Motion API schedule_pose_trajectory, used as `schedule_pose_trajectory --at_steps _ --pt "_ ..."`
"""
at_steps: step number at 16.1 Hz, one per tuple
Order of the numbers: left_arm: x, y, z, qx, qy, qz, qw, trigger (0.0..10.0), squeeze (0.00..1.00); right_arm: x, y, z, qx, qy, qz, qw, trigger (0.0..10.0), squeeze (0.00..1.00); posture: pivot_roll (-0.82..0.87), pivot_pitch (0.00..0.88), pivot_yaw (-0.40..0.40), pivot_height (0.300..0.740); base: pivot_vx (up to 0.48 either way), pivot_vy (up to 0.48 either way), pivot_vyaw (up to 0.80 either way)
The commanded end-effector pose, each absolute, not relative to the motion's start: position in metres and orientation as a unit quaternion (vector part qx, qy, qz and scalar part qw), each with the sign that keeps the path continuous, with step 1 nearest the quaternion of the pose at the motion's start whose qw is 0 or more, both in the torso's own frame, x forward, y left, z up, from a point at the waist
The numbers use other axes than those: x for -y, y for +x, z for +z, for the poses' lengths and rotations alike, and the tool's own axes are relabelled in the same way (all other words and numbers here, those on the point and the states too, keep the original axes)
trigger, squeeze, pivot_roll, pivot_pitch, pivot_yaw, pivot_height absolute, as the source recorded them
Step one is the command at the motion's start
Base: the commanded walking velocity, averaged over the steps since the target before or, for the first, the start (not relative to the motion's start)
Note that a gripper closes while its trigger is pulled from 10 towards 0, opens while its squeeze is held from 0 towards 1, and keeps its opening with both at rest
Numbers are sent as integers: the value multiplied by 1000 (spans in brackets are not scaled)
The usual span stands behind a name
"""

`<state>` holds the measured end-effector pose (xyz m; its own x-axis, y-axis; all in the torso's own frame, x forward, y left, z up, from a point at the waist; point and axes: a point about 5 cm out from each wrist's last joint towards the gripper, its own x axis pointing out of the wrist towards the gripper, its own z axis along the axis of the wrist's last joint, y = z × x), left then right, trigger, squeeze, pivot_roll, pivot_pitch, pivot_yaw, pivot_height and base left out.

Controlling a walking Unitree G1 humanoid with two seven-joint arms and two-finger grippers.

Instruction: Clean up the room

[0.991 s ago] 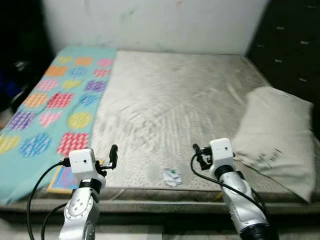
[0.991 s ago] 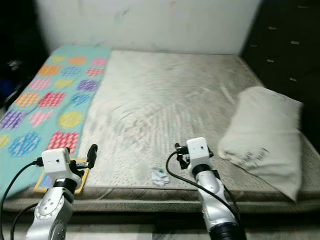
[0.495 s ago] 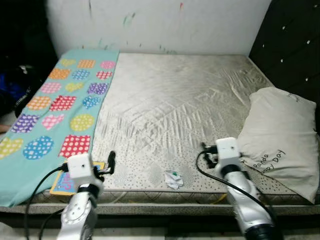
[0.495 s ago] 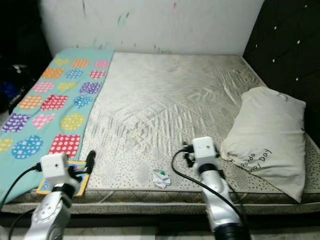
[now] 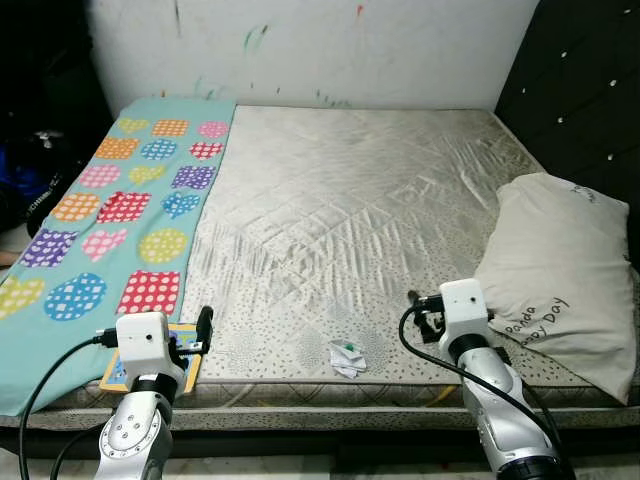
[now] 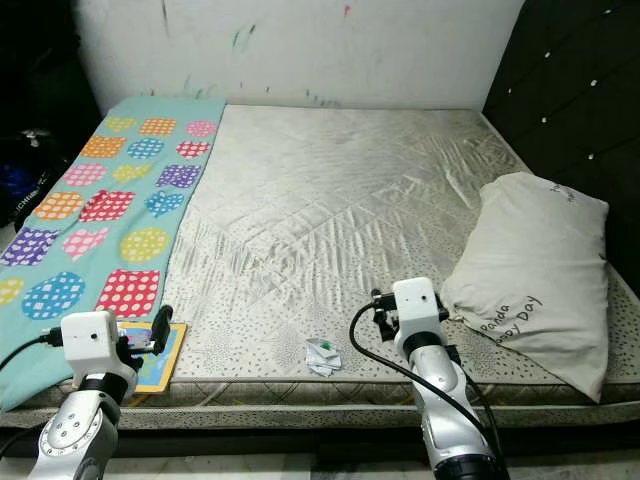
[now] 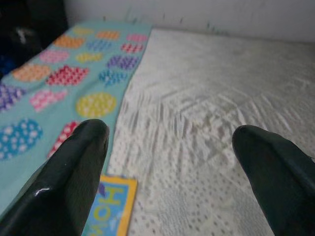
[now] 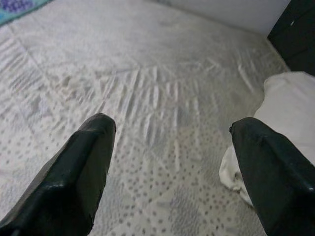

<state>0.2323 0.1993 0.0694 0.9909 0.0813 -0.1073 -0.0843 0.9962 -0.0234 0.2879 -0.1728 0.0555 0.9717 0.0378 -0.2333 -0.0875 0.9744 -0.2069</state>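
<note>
A small crumpled white scrap point(image 5: 346, 356) with a green mark lies on the bare grey mattress point(image 5: 350, 200) near its front edge. A yellow-edged picture book point(image 7: 110, 206) lies at the front left, by the hem of the teal patchwork blanket point(image 5: 120, 220). My left gripper point(image 7: 170, 132) hovers open just above the book's corner, with nothing between its fingers. My right gripper point(image 8: 172, 123) is open too, low over the mattress between the scrap and the white pillow point(image 5: 560, 270).
The pillow lies against a dark tufted headboard point(image 5: 585, 80) on the right. A white wall point(image 5: 350, 50) with paint marks closes off the far side. Dark clutter point(image 5: 35, 160) sits in the shade beyond the blanket on the left.
The picture has sharpened and the camera has shifted. Both arms have stayed at about the same height. The scrap, book and pillow lie as before.
</note>
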Motion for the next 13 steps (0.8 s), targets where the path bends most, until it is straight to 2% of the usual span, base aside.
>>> schedule_pose_trajectory --at_steps 1,4,8,13 --pt "-197 235 76 -34 -2 37 999 10000 0 174 287 55 -123 -106 31 986 10000 0 -20 0 -52 740 0 0 0" --pt "-188 234 70 -32 -8 25 999 10000 0 178 281 32 -189 -112 25 975 10000 0 -24 0 -46 740 0 0 0" --pt "-183 234 52 -54 -12 22 998 10000 0 177 281 20 -200 -166 20 965 10000 0 -42 0 -30 740 0 0 0" --pt "-192 242 59 -24 -13 39 999 10000 0 212 270 24 -182 -105 -71 975 10000 0 -65 0 -40 740 0 0 0"
